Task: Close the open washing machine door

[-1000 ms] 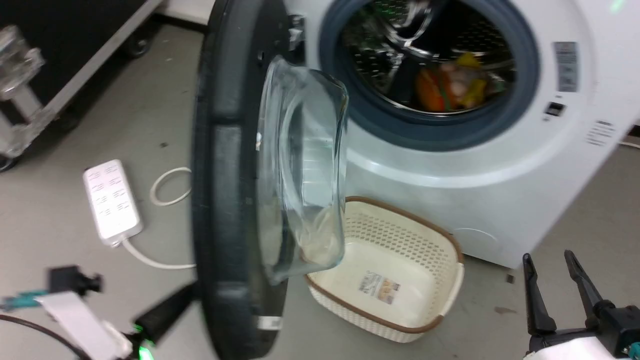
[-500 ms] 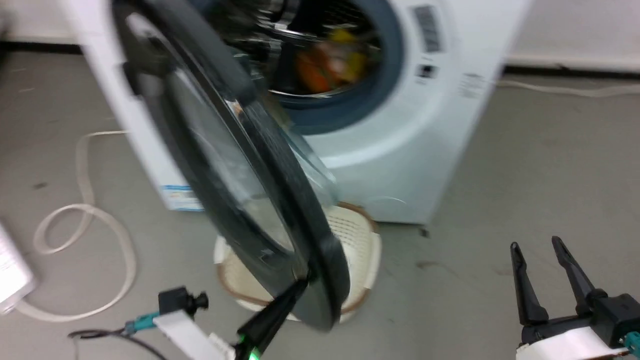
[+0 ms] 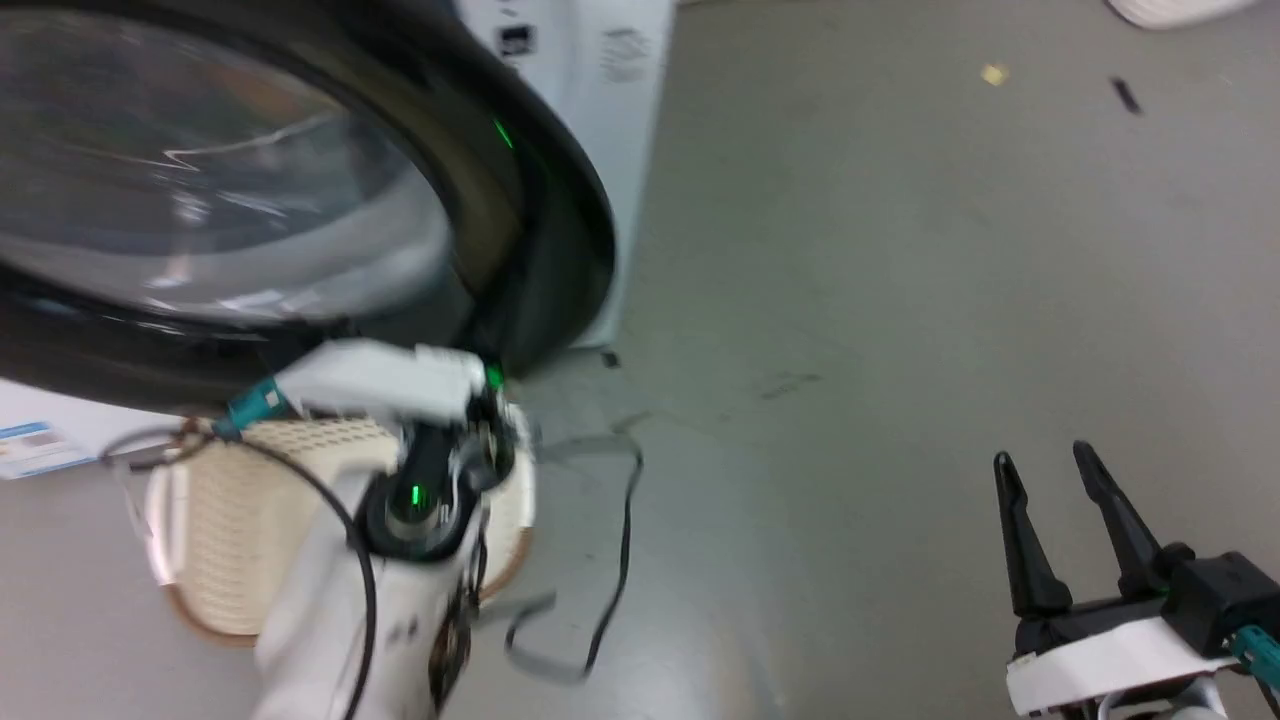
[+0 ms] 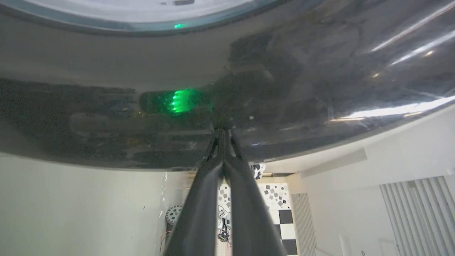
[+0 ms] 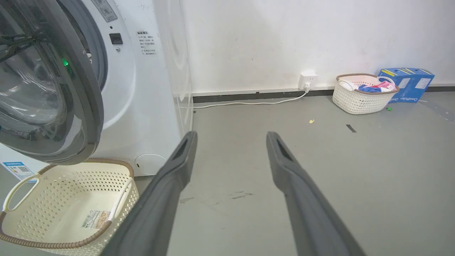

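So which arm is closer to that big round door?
Left. The left jaws, shut, touch the black rim of the washing machine door; the right jaws stand open over the floor, well aside.

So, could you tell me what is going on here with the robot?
The robot's left gripper, fingers shut together, has its tips against the glossy black rim of the large round glass-centred washing machine door, which stands ajar from the white machine. The right gripper hangs open above the grey floor, holding nothing. A cream perforated basket sits beneath the door.
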`<state>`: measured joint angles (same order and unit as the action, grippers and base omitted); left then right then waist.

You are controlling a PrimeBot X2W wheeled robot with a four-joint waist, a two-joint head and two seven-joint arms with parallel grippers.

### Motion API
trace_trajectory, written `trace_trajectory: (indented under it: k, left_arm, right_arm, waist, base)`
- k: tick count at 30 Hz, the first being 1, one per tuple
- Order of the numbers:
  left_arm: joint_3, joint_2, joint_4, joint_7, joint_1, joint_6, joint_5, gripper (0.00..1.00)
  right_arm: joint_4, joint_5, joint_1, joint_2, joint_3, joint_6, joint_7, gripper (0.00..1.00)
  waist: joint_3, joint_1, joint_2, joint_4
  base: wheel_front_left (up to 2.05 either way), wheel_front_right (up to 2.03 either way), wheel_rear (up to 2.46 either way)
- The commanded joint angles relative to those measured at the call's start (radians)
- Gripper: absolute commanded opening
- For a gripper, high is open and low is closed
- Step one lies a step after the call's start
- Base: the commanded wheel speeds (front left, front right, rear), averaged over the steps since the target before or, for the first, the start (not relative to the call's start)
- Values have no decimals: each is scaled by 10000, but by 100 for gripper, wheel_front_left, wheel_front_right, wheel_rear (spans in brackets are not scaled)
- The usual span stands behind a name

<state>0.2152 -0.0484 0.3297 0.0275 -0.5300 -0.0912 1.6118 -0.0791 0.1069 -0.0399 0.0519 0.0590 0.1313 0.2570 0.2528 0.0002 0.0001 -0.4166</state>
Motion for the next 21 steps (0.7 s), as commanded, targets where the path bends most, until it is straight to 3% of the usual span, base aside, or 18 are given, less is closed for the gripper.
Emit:
trace_trajectory:
  k: [1,7,11,16,17,19,20,21]
  left_arm:
    - [-3,-19,547,-424,-527,-49,-21,0]
    - [251,-19,1933,-1043,-1436,-318,148,0]
    - [523,-19,2041,-1083,-1267,-377,77,0]
    - [1258,-308,596,-1403,-143,-391,-933,0]
    - [1480,-474,257,-1540,200,-391,-1259,4]
    - [1968,-974,-279,-2032,867,-392,-2192,100]
    - [2290,-1488,-707,-2574,1457,-393,-3307,100]
    - [2290,-1488,-707,-2574,1457,-393,-3307,100]
  right_arm:
    - [0,90,-211,-16,-37,-6,43,100]
    - [35,123,-188,-16,-49,-6,45,100]
    - [132,27,-116,-16,-12,-6,46,100]
    - [407,-160,130,-16,69,-6,46,100]
    - [456,-204,203,-16,97,-6,46,100]
    - [541,-294,365,-16,119,-6,46,100]
    - [601,-355,526,-16,125,-6,46,100]
    - [601,-355,526,-16,125,-6,46,100]
  waist:
    - [427,-2,-1,-504]
    - [211,-2,-1,-345]
    - [-31,-2,-1,-30]
    - [-572,-2,-1,731]
    - [-708,-2,-1,925]
    - [-948,-2,-1,1284]
    - [-1195,-2,-1,1648]
    - [-1195,-2,-1,1648]
  base:
    - [0,0,0]
    - [0,0,0]
    - [0,0,0]
    - [0,0,0]
    - [0,0,0]
    - [0,0,0]
    - [0,0,0]
    - [0,0,0]
